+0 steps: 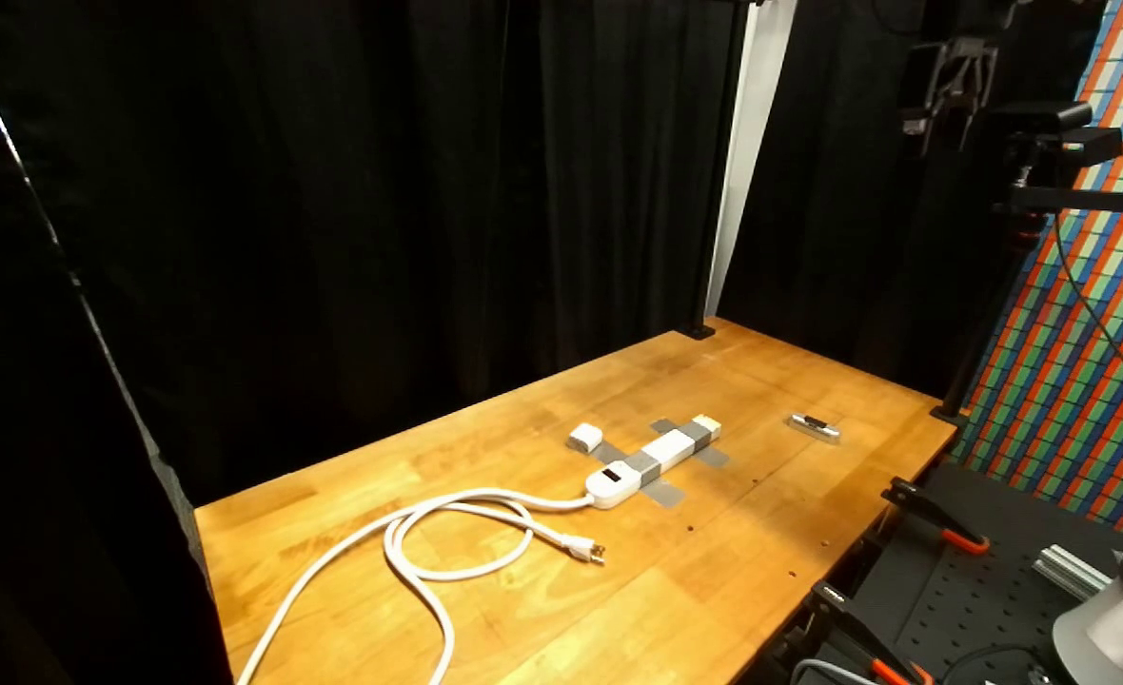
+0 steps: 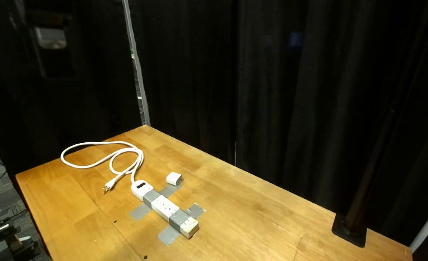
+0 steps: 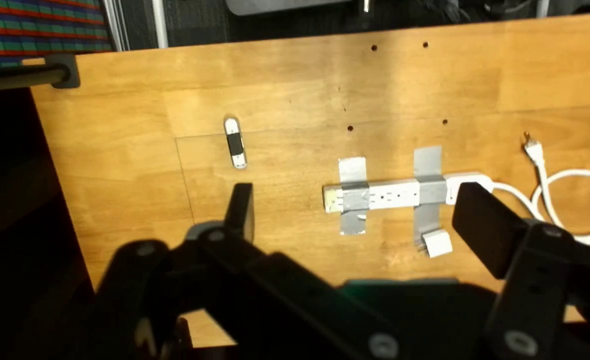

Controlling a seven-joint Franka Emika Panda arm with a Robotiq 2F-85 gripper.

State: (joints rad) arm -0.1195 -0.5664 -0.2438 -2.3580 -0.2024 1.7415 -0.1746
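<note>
My two fingers [image 3: 485,230] stood spread wide and I had hold of nothing; counting from the gap between them, with twelve at the top of the wrist view, one stood at nine o'clock and one at three. My gripper [image 3: 358,217] hung high above the wooden table [image 3: 285,100], well clear of everything on it. The white power strip [image 3: 394,195] lay flat beneath me, its yellowed end near ten and its body running across to a cord end between two and three. Two bands of grey tape [image 3: 353,169] crossed it and stuck down on the table on either side. Toward four o'clock, a small white charger cube [image 3: 439,243] sat just beside the end of the band nearer three, its prongs pointing to nine; whether it rested partly on that band I could not tell. At ten o'clock, well apart from the power strip, lay a slim silver-white object [image 3: 235,143] with a black middle. The white cord [image 3: 575,172] looped loosely around three o'clock, and its plug [image 3: 535,151] lay between two and three, prongs toward eleven. In both exterior views, black curtains [image 1: 333,238] hung behind the table, and in an exterior view two clamps [image 1: 928,512] with orange-tipped handles stood along its edge, between four and five o'clock of that view
</note>
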